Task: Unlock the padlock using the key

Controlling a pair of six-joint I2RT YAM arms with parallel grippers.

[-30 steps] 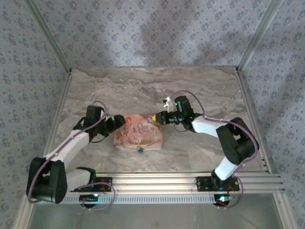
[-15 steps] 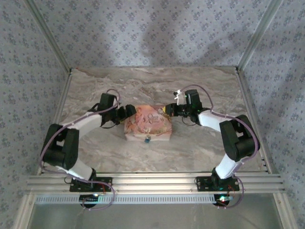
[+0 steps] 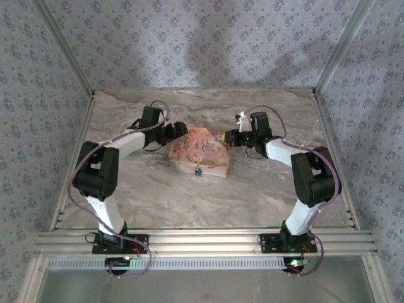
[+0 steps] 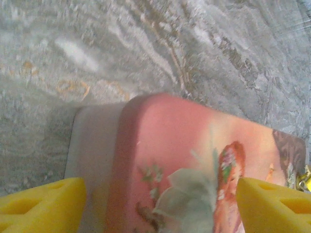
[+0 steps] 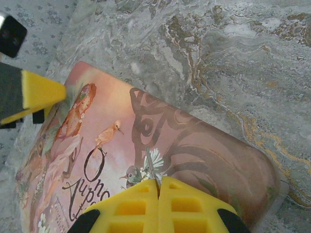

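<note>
A pink illustrated box [image 3: 203,151] lies on the marble table [image 3: 158,202]. The tiny padlock [image 3: 198,170] hangs at the box's near edge. My left gripper [image 3: 178,134] has its jaws wide around the box's left end. In the left wrist view the box [image 4: 184,141] spans the gap between the yellow fingers [image 4: 43,204]. My right gripper [image 3: 226,137] hovers over the box's right end and is shut on the key [image 5: 151,167]. The key's thin metal blade sticks out past the pressed-together pads [image 5: 136,204] over the lid [image 5: 146,116].
Patterned walls and metal frame posts [image 3: 66,60] close in the table on three sides. An aluminium rail [image 3: 202,243] runs along the near edge by the arm bases. Bare marble lies in front of and behind the box.
The box has travelled away from the near edge and to the right, turning as it went, with the left gripper at its end. The right gripper moved back and right with it.
</note>
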